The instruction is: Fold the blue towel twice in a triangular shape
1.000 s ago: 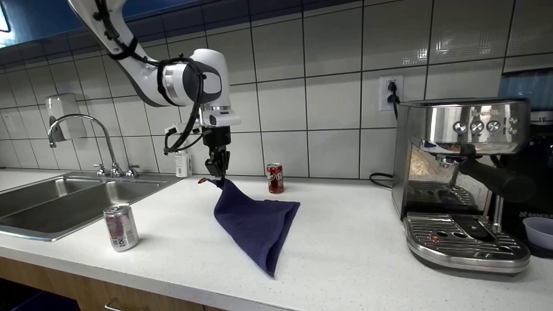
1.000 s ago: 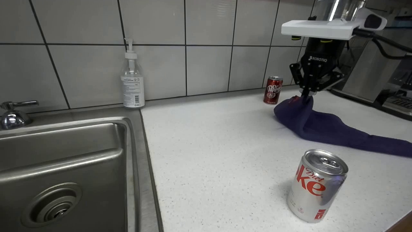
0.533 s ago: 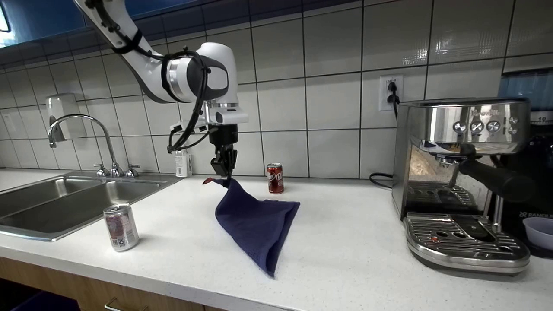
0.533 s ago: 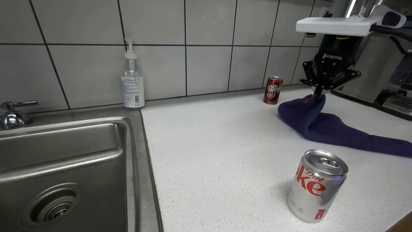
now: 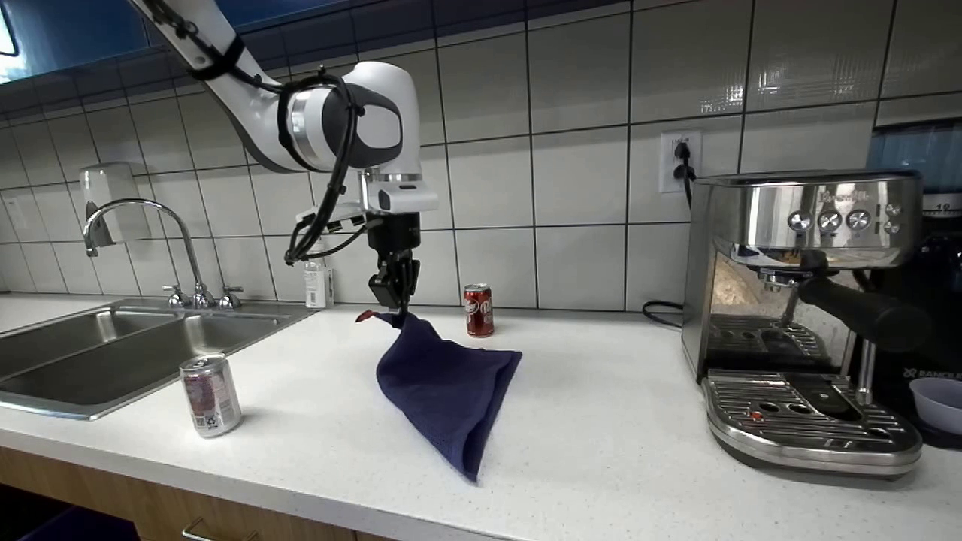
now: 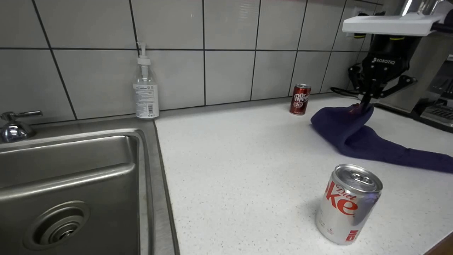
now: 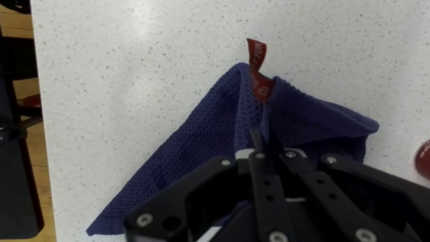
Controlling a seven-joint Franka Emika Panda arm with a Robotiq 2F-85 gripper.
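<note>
Wrist view, lower centre: my black metal claw (image 7: 264, 136) pinches the navy-blue cloth towel (image 7: 203, 143), probably mid-fold; next needs gentle lowering.

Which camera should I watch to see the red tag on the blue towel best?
The wrist view: there the red tag shows largest, with some printed letters, sticking out from the blue towel. In both exterior views it is only a small red patch near the fingers, with no readable lettering.

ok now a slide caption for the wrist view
Jaws shut on the blue towel near its red tag, a red can at the right edge.
</note>
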